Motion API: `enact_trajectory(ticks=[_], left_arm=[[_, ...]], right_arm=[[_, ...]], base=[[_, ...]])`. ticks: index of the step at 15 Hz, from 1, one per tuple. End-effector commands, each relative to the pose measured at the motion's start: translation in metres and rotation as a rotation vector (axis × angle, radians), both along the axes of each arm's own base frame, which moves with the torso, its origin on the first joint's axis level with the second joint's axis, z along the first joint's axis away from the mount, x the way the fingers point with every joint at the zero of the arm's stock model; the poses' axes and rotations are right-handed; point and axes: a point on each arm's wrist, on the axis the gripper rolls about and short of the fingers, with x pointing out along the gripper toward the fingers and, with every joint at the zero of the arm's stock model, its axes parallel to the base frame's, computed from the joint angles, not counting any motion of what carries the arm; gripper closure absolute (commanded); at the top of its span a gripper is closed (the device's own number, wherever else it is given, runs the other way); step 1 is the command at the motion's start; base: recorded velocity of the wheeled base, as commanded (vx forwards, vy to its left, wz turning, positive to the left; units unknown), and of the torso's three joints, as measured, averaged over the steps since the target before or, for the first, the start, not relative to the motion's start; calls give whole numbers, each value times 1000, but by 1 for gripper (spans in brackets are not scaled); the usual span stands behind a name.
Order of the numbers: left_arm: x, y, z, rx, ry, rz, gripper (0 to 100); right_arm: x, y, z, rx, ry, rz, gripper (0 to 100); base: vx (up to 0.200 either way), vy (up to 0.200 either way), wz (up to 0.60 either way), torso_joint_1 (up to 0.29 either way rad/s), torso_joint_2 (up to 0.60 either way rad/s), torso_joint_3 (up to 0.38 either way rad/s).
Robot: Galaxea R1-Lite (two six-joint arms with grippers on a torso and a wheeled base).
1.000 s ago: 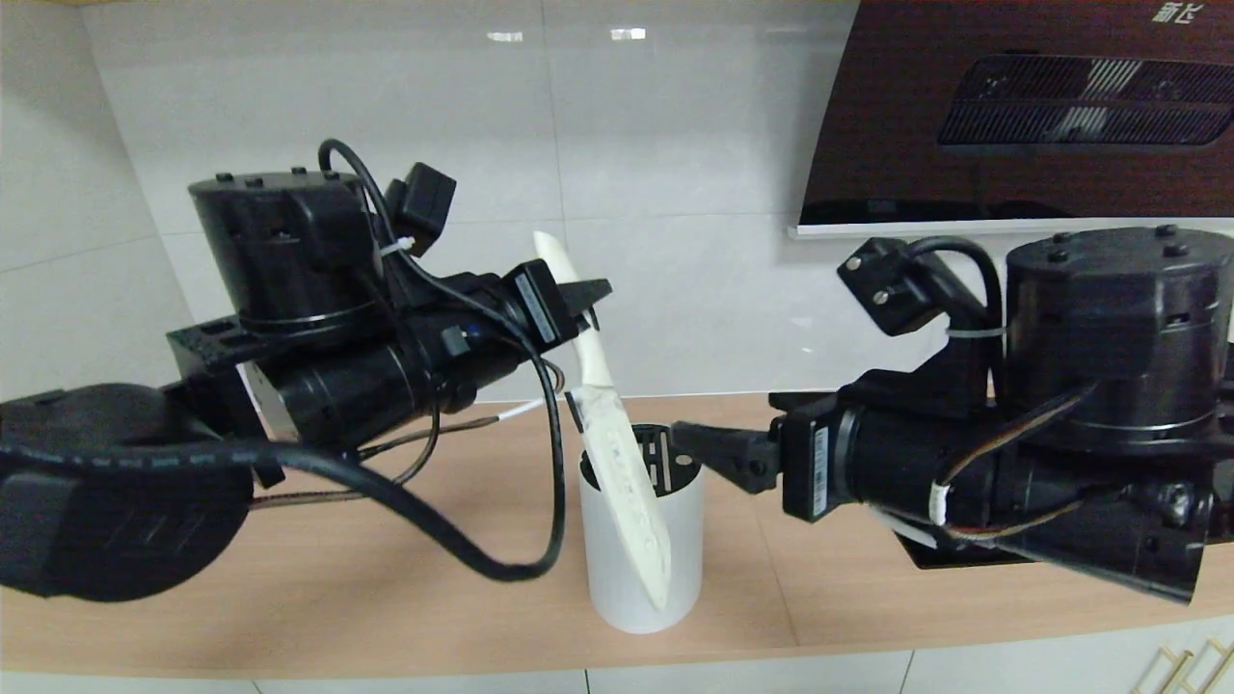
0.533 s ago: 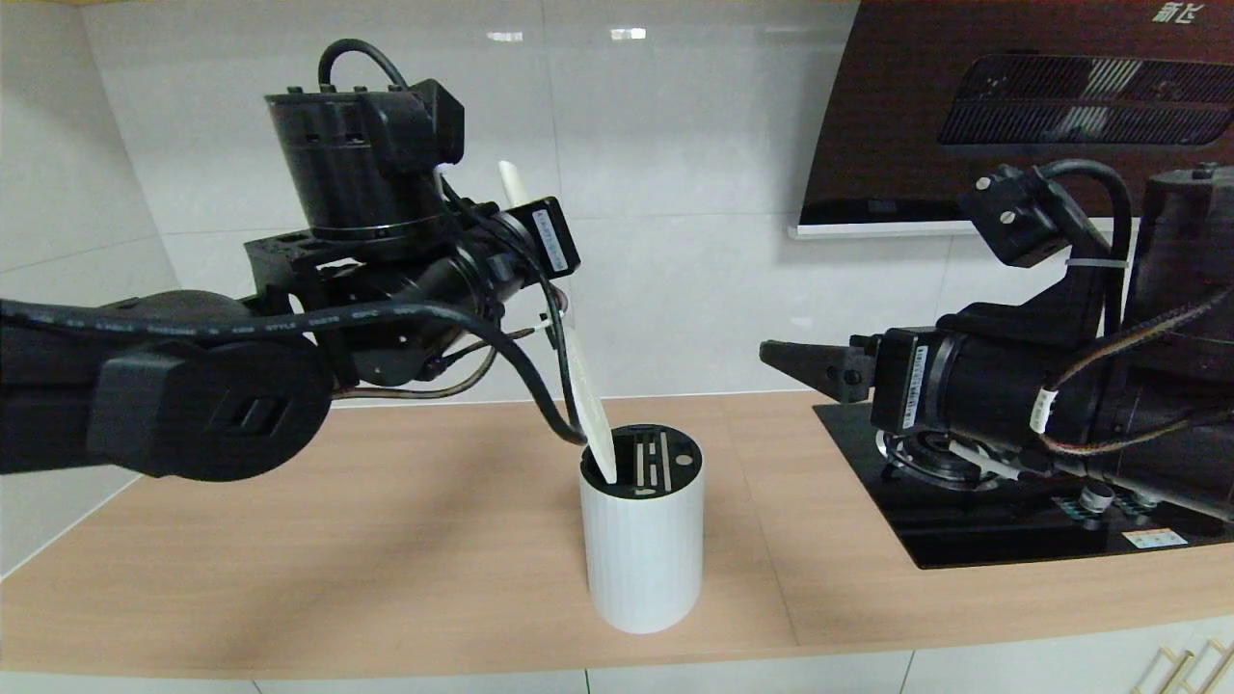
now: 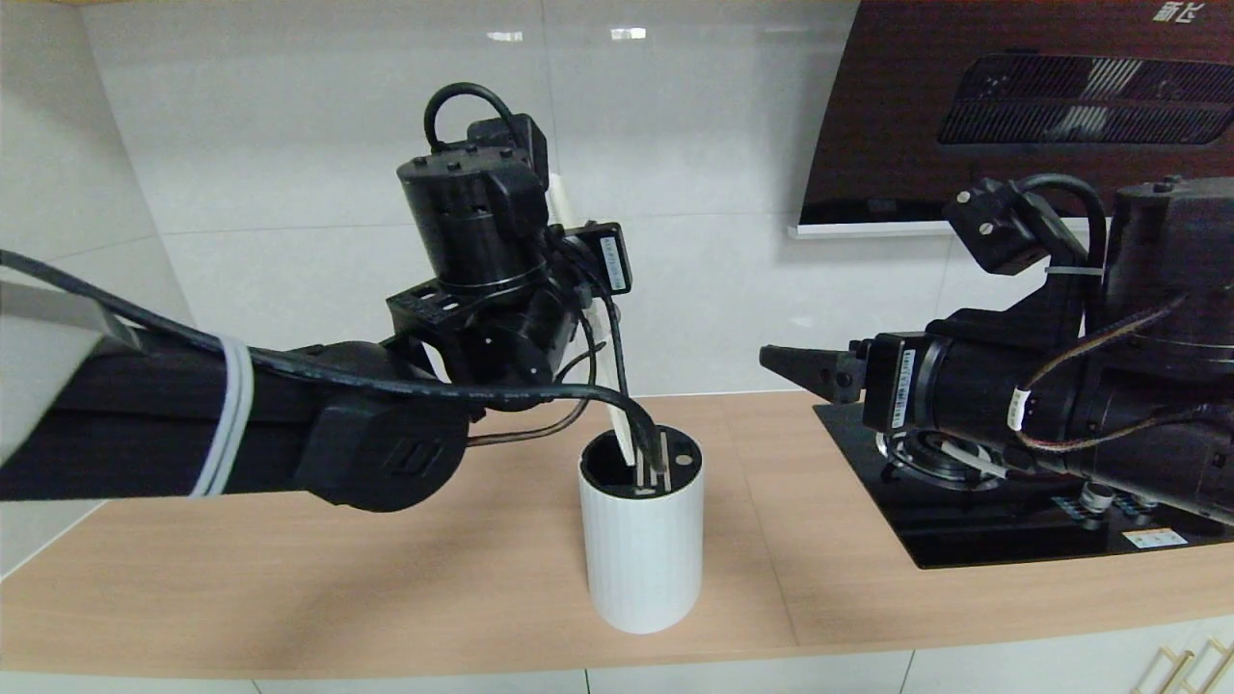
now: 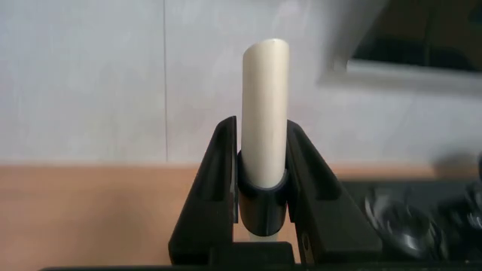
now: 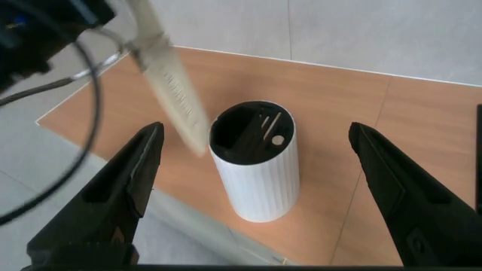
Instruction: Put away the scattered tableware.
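The left gripper [image 4: 262, 128] was clenched on the knife [image 4: 265, 113]. Its two flat black fingers [image 4: 222, 162] pressed either side of the smooth, rounded cream handle, which stuck up above them. From the right wrist view the pale, speckled blade [image 5: 173, 83] slanted down from that grasp toward the holder [image 3: 641, 549]. Its tip was at the holder's mouth, on the robot's left side of the rim. Whether it had entered a compartment could not be made out.

The holder was a white, finely ribbed cylinder standing upright near the front edge of the wood-grain countertop [image 3: 386, 569]. Its black top insert had one wide opening, narrow slots and a small round hole.

The right gripper [image 5: 256, 134] hung released, its tapered black fingers spread wide apart, off to the holder's right above the glossy black hob [image 3: 964, 540] set into the countertop's right end. Glossy white tiles [image 3: 289, 125] covered the wall behind.
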Motion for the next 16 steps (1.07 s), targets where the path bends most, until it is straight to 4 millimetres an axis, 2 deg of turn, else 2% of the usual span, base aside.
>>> enact_trajectory(ticks=[1,8,14,16], left_arm=[[15,-7,-25,51,12,33,100],[29,-4,-38,61,15,66,100],[40,-12,-59,83,-4,69,100],[41,-12,-59,81,-6,69,100]], right_arm=[[2,2,-3,-7,8,0,0],[7,4,-9,-19,24,-6,0],[8,4,-9,-20,25,-6,0],[7,4,-9,-18,23,-6,0]], base=[[0,0,0,0,0,0],[0,0,0,0,0,0],[0,0,0,0,0,0],[0,0,0,0,0,0]])
